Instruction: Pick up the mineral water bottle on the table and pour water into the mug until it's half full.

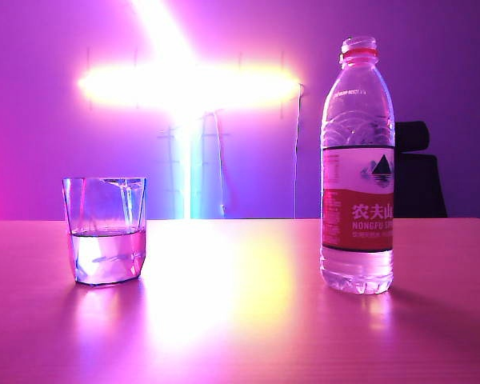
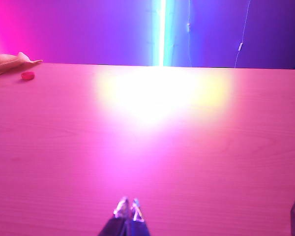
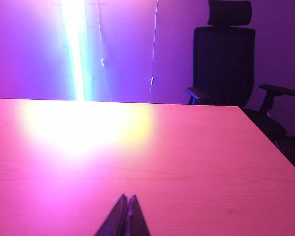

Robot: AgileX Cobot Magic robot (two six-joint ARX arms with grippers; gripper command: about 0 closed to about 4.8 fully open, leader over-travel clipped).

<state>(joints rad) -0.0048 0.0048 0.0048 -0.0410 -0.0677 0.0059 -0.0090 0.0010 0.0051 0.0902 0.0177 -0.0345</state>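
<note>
Both jaws together, left gripper (image 2: 128,209) and right gripper (image 3: 127,206) low over the table (image 1: 240,320); mug (image 1: 105,231) roughly half full, bottle (image 1: 358,168) upright; we should stay clear.

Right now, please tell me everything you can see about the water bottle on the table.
The water bottle is tall, clear ribbed plastic with a red neck ring and no cap on its open mouth. Its white-and-red label shows a mountain logo and Chinese characters. It stands upright on the table, right of the glass, apart from it. Only the table touches it; no claw is near.
</note>
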